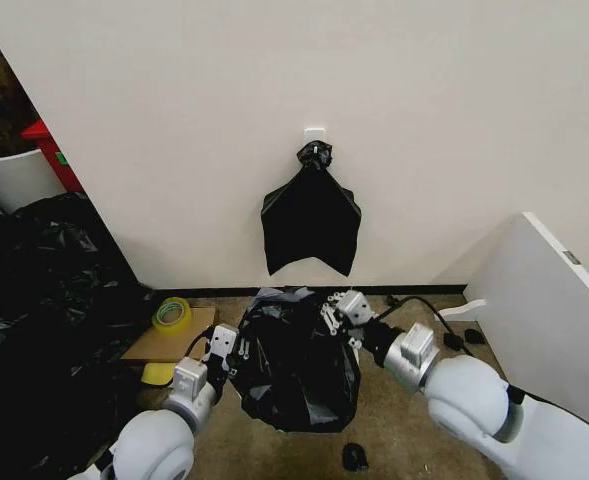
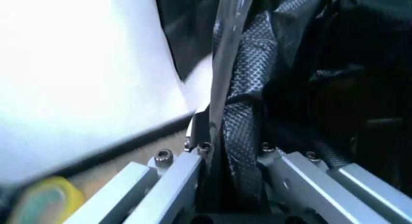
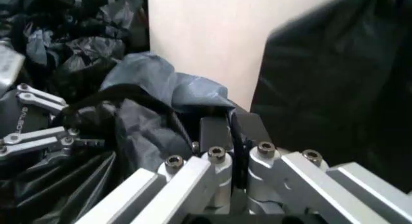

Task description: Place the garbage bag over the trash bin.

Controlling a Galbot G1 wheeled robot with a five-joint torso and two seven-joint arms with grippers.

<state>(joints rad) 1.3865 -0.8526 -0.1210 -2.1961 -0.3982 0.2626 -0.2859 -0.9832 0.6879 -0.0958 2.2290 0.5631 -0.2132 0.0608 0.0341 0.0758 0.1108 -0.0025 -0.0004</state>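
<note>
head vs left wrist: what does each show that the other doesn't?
Head only: the right gripper shut on the garbage bag, a knotted black bag hanging on the wall, a white panel. Left wrist only: a close look at film clamped between the left gripper. Shared: the garbage bag, the tape roll, the wall.
</note>
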